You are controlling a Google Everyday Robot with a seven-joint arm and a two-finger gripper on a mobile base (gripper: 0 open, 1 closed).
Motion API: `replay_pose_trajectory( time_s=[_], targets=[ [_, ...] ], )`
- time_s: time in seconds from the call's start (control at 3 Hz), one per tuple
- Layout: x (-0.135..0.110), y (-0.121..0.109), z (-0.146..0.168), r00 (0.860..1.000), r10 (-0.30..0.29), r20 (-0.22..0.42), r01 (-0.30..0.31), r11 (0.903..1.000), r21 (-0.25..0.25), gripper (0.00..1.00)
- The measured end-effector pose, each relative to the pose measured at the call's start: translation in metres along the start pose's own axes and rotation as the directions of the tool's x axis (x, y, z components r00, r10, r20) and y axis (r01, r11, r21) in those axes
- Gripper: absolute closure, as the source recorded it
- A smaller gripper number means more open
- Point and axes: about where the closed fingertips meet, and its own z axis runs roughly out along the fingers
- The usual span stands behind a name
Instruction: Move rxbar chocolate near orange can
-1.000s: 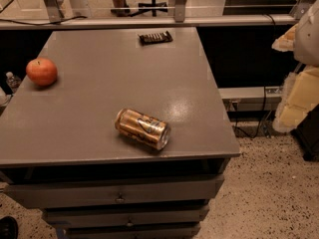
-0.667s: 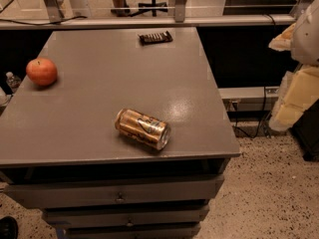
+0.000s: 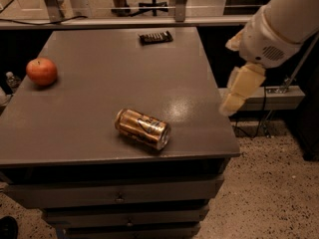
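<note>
The rxbar chocolate [image 3: 155,37], a small flat dark bar with white lettering, lies at the far edge of the grey table [image 3: 99,83]. The orange can [image 3: 142,128], golden-orange with a silver rim, lies on its side near the table's front edge, well apart from the bar. My gripper [image 3: 239,89], cream-coloured on a white arm [image 3: 279,24], hangs over the table's right edge. It is to the right of and above the can, and nearer to me than the bar. It holds nothing that I can see.
A red-orange apple [image 3: 42,71] sits at the table's left side. Drawers [image 3: 119,195] are below the table top. A rail and a chair base [image 3: 149,6] stand behind the table. A shelf with cables [image 3: 269,96] is at the right, above speckled floor.
The arm and gripper have moved left, from beyond the table's right side to over its right edge. The bar, can and apple have not moved.
</note>
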Motion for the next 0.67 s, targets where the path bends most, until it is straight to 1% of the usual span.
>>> replay_pose_trajectory(
  time_s=[0.33, 0.67],
  targets=[
    [-0.027, -0.025, 0.033, 0.997, 0.026, 0.073, -0.025, 0.9997, -0.004, 0.0],
    [-0.055, -0.051, 0.063, 0.986, 0.067, 0.152, -0.067, 0.9977, -0.004, 0.0]
  ],
)
